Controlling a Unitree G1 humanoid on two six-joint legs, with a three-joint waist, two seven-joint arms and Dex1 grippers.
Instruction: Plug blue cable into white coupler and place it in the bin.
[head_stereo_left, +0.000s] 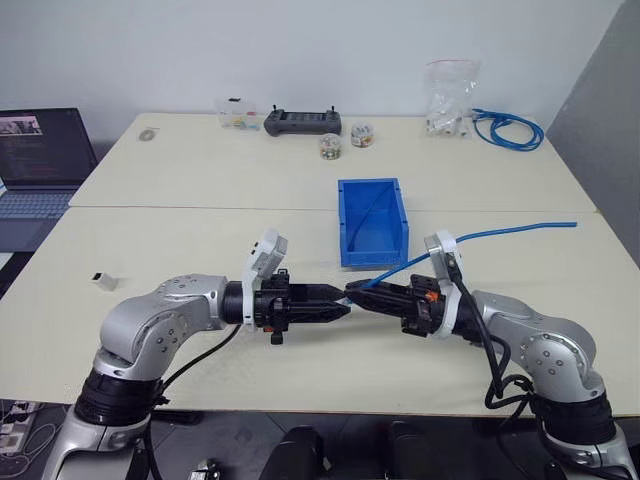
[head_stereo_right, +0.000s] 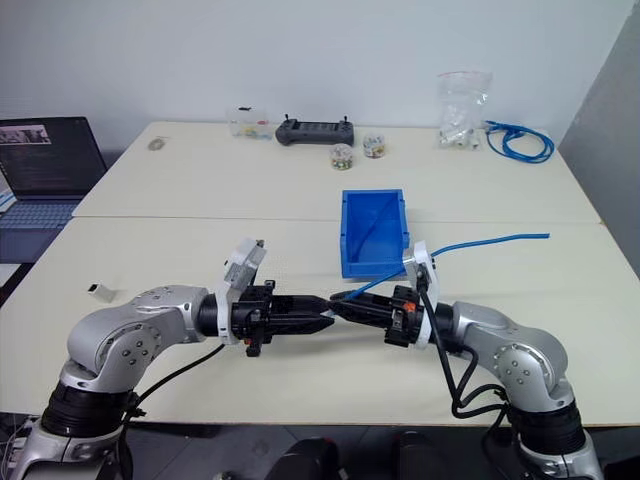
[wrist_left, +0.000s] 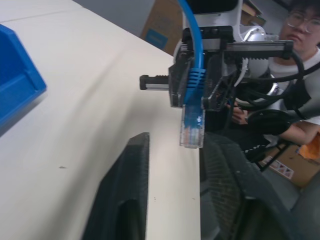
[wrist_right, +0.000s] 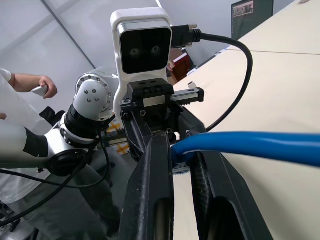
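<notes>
My two grippers meet tip to tip well above the near table. The right gripper (head_stereo_left: 356, 293) is shut on the blue cable (head_stereo_left: 500, 232) just behind its clear plug (wrist_left: 192, 129). The cable trails away to the right over the table. My left gripper (head_stereo_left: 342, 303) faces it with its fingers (wrist_left: 127, 190) apart, and the plug hangs at their tips without being pinched. The white coupler (head_stereo_left: 103, 281) lies alone on the table far to the left, away from both grippers. Behind the grippers stands the blue bin (head_stereo_left: 372, 256), open-topped.
On the far table lie a black controller (head_stereo_left: 302, 122), small jars (head_stereo_left: 329, 146), a clear plastic bag (head_stereo_left: 450, 100) and a coiled blue cable bundle (head_stereo_left: 510, 128). A laptop (head_stereo_left: 40, 150) sits at the far left. A person (wrist_left: 300, 30) sits beyond the table's near edge.
</notes>
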